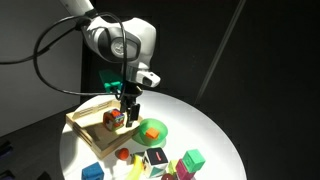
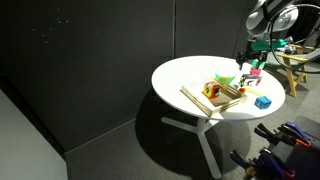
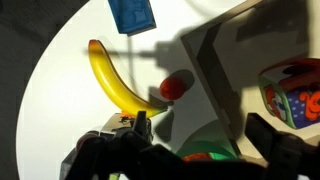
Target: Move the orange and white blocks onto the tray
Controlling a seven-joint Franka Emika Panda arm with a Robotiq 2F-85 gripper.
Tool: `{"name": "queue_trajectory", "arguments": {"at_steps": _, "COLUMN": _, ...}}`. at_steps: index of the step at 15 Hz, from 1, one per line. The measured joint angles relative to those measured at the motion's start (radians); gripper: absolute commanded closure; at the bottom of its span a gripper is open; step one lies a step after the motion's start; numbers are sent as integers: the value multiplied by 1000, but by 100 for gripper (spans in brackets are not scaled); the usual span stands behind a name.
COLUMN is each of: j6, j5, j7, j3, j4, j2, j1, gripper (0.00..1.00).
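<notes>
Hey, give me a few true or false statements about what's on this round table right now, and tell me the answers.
1. The table is round and white. True.
2. The banana lies inside the tray. False: it lies on the bare table, outside the tray.
3. The jaws stand open with nothing between them. True.
4. The green dish sits on the tray. False: it sits on the table beside the tray.
5. A blue block rests on the table, outside the tray. True.
</notes>
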Motion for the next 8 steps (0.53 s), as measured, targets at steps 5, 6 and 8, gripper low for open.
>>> {"name": "queue_trajectory", "arguments": {"at_steps": 5, "j6": 0, "j5": 0, "j7": -56, "j3": -22, "j4": 0, "j2": 0, "j1": -47, "gripper": 0}}
{"name": "queue_trajectory", "arguments": {"at_steps": 6, "j6": 0, "j5": 0, "j7": -76, "j3": -25, "j4": 0, "j2": 0, "j1": -57, "gripper": 0}}
{"name": "queue_trajectory", "arguments": {"at_steps": 8, "j6": 7, "j5": 0, "j7": -126, "j3": -28, "j4": 0, "j2": 0, "j1": -78, "gripper": 0}}
